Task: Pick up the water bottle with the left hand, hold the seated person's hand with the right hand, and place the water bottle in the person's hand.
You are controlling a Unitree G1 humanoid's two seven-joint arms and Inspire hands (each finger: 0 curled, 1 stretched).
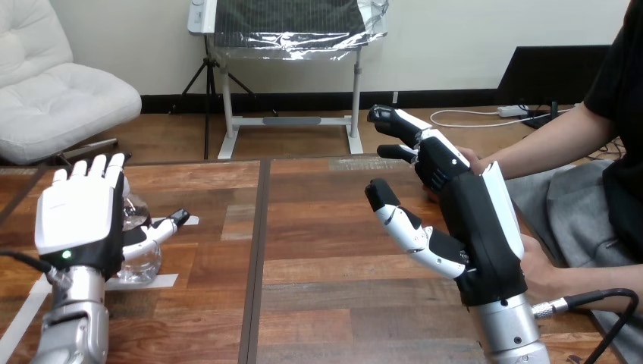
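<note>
At the left of the table (334, 227), we found the left robot hand (79, 216) upright, its fingers straight and spread and its thumb reaching out sideways. The clear water bottle (145, 264) stood on the table just behind its palm; contact could not be confirmed. On the right, the right robot hand (470, 220) was raised with fingers extended and thumb apart, clasping nothing. The person's hand (470, 158) lay just behind its palm; we could not tell whether they touched.
</note>
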